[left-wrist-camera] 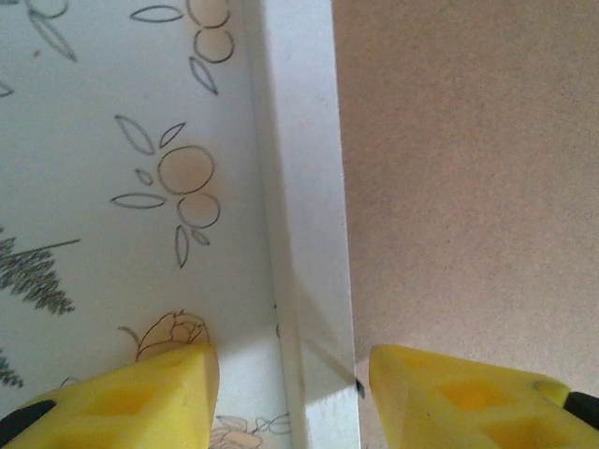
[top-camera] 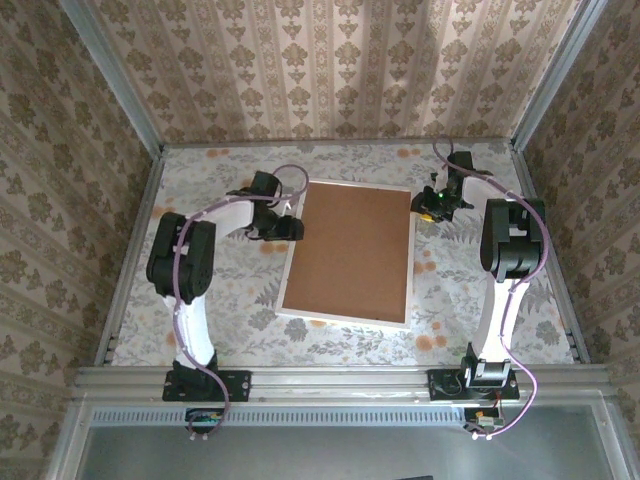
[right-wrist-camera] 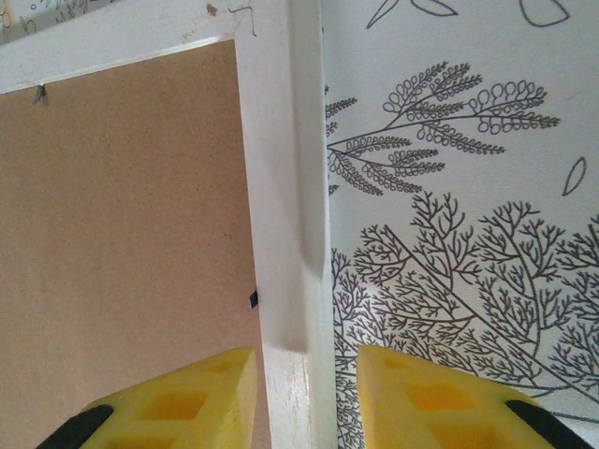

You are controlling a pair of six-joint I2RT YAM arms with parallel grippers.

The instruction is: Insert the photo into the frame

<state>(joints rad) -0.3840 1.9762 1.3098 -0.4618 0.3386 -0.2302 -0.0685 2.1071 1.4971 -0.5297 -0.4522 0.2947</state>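
Left gripper at left rail of frame, far half. Jaws moderately wide, straddling rail: outer finger over floral table, gap to rail; inner finger over board.

Frame: thin white rectangle, flat at table centre, slightly skewed. Speckled matte brown backing board fills opening. Small dark clip at inner rail edge.

Right gripper at right rail near far corner. Jaws narrow, one finger each side of rail; contact cannot tell.

White frame mid-table, open table all round, walls on three sides
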